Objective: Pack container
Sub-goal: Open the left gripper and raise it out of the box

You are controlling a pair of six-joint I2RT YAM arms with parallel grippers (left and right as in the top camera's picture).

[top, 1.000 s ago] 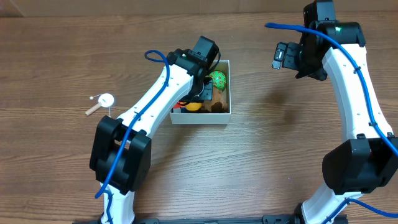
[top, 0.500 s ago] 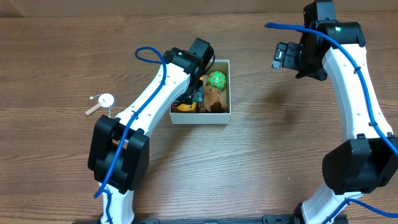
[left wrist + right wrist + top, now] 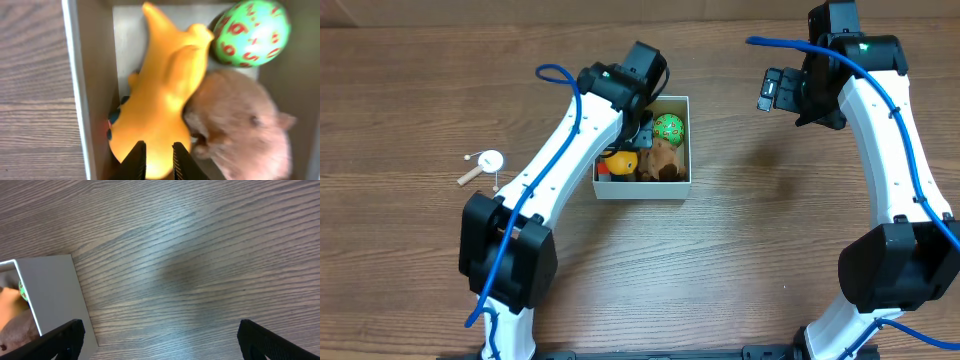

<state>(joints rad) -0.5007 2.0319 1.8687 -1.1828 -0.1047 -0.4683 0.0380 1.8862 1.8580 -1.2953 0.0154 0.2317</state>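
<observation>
The container [image 3: 642, 188] sits on the wooden tabletop [image 3: 740, 260] a little left of the middle, an open square box with white walls. It already has several toys in it. A green ball [image 3: 669, 127] with red marks fills the far right corner, and a brown plush animal [image 3: 665, 158] lies just in front of it, touching it. A yellow-orange toy [image 3: 620, 163] lies along the left side, pressed against the plush. The left arm [image 3: 570, 150] reaches in over the box from the near left, and its head covers the far left corner. From its wrist camera the left gripper [image 3: 154, 150] hangs right above the yellow toy's lower end. Its fingers [image 3: 135, 160] are drawn close with only a narrow slit between them, and I can't tell whether they nip the toy or just hover over it. The right arm [image 3: 880, 130] stands well off to the right, raised over bare wood. The right gripper [image 3: 160, 325] has its fingers spread wide with nothing between them, and a white outer wall of the box shows at the left edge of its view. Far to the left of the box, well apart from it, a small white round piece with a short wooden stick [image 3: 492, 159] lies on the tabletop.
</observation>
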